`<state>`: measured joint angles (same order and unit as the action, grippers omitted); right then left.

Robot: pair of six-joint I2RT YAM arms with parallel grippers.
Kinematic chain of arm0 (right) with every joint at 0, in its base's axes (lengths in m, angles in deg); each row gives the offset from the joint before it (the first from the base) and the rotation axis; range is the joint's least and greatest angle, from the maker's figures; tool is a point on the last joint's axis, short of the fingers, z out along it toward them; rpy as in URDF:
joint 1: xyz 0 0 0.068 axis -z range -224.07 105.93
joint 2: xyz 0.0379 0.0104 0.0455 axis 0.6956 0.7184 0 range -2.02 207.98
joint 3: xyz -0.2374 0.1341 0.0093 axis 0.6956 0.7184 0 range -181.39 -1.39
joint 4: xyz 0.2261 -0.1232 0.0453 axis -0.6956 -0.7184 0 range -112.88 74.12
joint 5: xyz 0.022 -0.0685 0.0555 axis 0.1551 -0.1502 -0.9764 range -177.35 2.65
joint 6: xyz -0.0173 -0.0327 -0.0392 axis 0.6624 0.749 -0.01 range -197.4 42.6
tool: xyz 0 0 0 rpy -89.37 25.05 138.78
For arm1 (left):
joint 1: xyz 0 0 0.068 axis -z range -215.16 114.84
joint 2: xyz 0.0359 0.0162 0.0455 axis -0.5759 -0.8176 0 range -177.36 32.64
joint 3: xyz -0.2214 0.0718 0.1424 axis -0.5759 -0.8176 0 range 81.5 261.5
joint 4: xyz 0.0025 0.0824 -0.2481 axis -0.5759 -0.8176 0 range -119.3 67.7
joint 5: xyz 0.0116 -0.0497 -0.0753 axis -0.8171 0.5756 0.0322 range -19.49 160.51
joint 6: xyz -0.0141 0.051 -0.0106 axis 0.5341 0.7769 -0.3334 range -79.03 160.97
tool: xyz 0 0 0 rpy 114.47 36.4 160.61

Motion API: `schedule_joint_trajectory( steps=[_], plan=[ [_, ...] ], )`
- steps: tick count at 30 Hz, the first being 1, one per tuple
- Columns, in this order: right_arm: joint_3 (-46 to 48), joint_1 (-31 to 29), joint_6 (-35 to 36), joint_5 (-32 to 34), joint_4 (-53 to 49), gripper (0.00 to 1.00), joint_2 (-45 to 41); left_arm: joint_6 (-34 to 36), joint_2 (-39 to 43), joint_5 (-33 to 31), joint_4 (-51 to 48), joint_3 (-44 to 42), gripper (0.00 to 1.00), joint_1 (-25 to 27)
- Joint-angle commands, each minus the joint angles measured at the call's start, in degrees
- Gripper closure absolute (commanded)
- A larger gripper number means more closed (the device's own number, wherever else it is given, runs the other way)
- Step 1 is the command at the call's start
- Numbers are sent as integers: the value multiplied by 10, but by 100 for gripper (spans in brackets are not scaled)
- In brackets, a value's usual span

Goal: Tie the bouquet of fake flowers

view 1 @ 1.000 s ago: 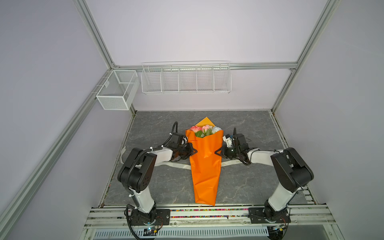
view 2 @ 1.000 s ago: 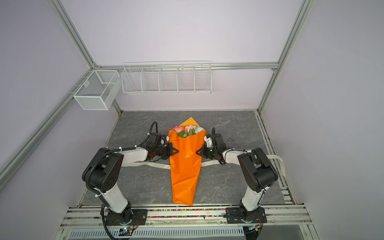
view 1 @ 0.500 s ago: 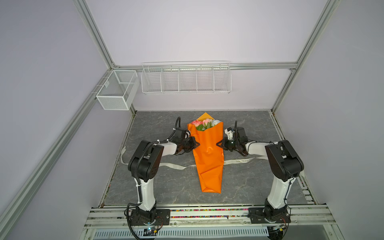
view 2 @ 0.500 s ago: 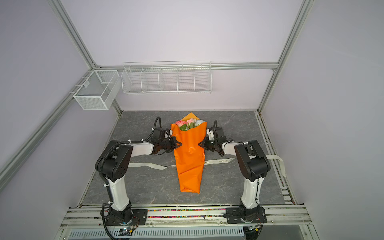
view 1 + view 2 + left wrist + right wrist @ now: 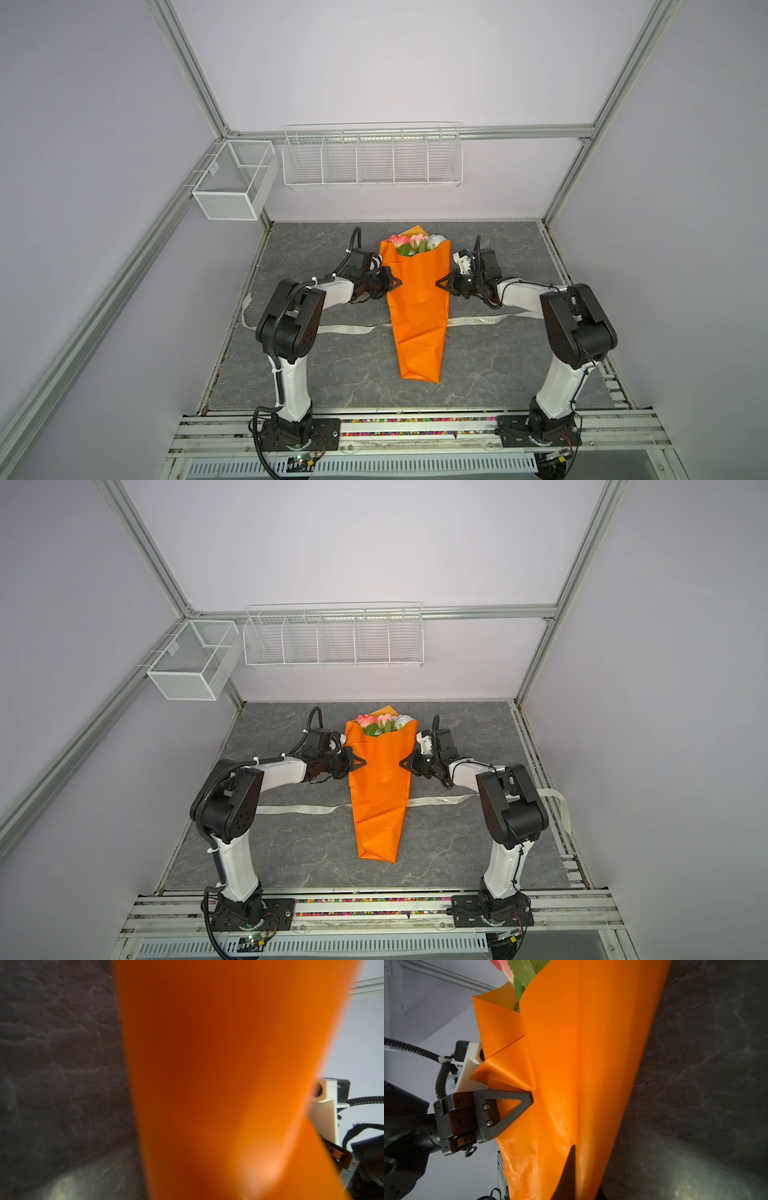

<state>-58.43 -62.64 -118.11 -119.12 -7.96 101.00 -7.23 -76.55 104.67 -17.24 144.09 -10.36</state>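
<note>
The bouquet [image 5: 417, 307] [image 5: 380, 787] is a long orange paper cone over the middle of the grey table, open end toward the back wall. Pink, cream and white fake flowers [image 5: 413, 243] [image 5: 382, 723] show at its mouth. My left gripper [image 5: 400, 284] [image 5: 365, 762] is shut on the cone's left edge, and my right gripper [image 5: 438, 284] [image 5: 402, 764] is shut on its right edge. In the right wrist view the left gripper [image 5: 532, 1096] pinches a paper fold. Orange paper [image 5: 218, 1064] hides the left jaws in the left wrist view. A cream ribbon [image 5: 349, 329] [image 5: 299, 809] lies flat across the table under the cone.
A white wire rack [image 5: 372, 160] hangs on the back wall and a mesh box [image 5: 232, 183] on the left frame. The ribbon's right end [image 5: 557, 804] loops over the table's right edge. A metal rail [image 5: 415, 428] carrying both arm bases runs along the front.
Both arms have stretched forward and carried the bouquet toward the back wall. Both grippers have stayed shut on the paper edges. The ribbon stayed on the table.
</note>
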Motion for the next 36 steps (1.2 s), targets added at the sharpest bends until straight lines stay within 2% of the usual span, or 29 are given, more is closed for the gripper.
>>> schedule_joint_trajectory(
  steps=[1, 8, 16, 24, 32, 36],
  plan=[
    [25, -12, -1, -11, -19, 93, -47, -14, 46, 11, -4, -38, 100, -2],
    [63, -30, -6, 19, -13, 93, -60, -12, 64, 10, 24, -98, 100, 0],
    [95, -31, -13, 45, 25, 93, -3, -1, 6, -7, 49, -91, 100, 7],
    [46, -12, 7, 45, 14, 93, 49, -6, -35, -13, 63, -55, 100, 6],
    [19, 3, 13, 23, 6, 93, 63, -29, -42, -16, 88, -42, 100, 6],
    [11, 2, 16, 18, -8, 93, 42, -36, -26, -4, 92, -45, 100, 7]
  ],
)
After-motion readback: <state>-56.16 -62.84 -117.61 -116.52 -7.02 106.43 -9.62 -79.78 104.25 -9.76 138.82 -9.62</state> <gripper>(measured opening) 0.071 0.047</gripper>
